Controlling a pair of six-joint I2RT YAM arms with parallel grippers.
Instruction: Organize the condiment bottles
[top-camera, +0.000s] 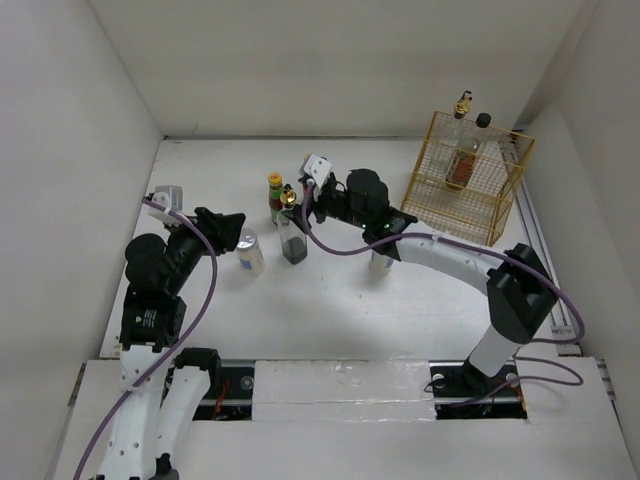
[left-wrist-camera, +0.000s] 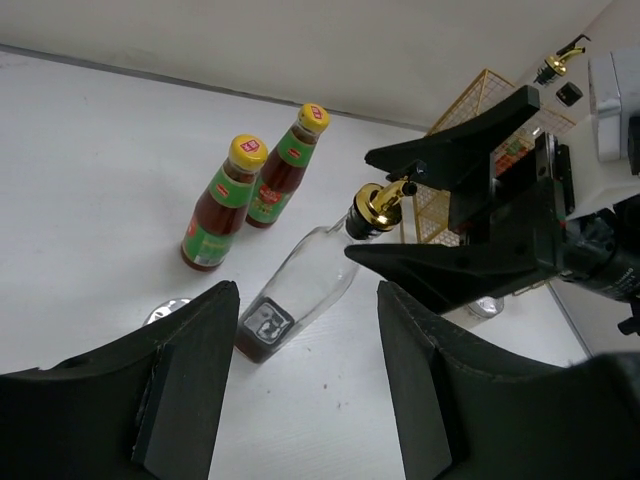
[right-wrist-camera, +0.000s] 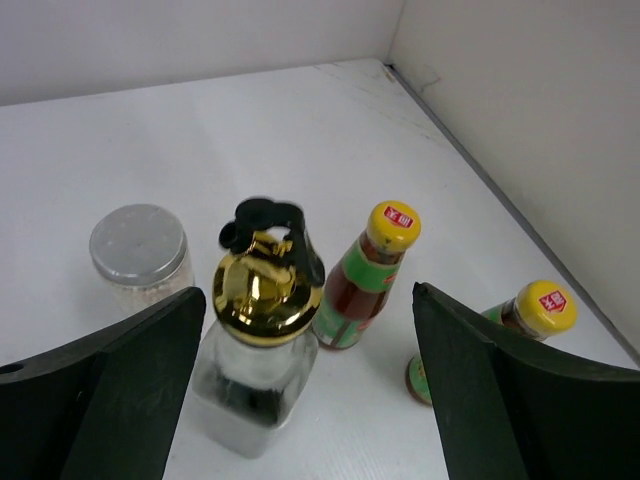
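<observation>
- The desk (top-camera: 200, 180) is white and sits between white walls, with both arms reaching out over its middle.
- A glass bottle (top-camera: 293, 238) with a gold cap stands upright near the middle of the desk, with dark sauce low in its base.
- The right tool (right-wrist-camera: 308, 295) is spread wide, with one finger on each side of the gold cap. Neither finger touches the cap, and a gap shows on both sides.
- The left tool (left-wrist-camera: 306, 290) is partly spread and holds nothing. It points at the glass bottle from the left, and the bottle's base shows in the gap between its fingers, well beyond them.
- Two red-sauce bottles (left-wrist-camera: 218, 210) (left-wrist-camera: 285, 165) with green necks and yellow caps stand upright, close together, just beyond the glass bottle one to its left and one slightly to its right.
- A white shaker (top-camera: 250, 253) with a silver lid stands left of the glass bottle, just beside the tip of the left tool.
- A second shaker (top-camera: 382, 262) stands right of the glass bottle, partly hidden under the right arm.
- A yellow wire rack (top-camera: 455, 215) stands at the far right corner of the desk.
- Inside the rack two clear bottles stand upright side by side, one with a gold spout (top-camera: 462, 103) and one with a black cap (top-camera: 484, 121).
</observation>
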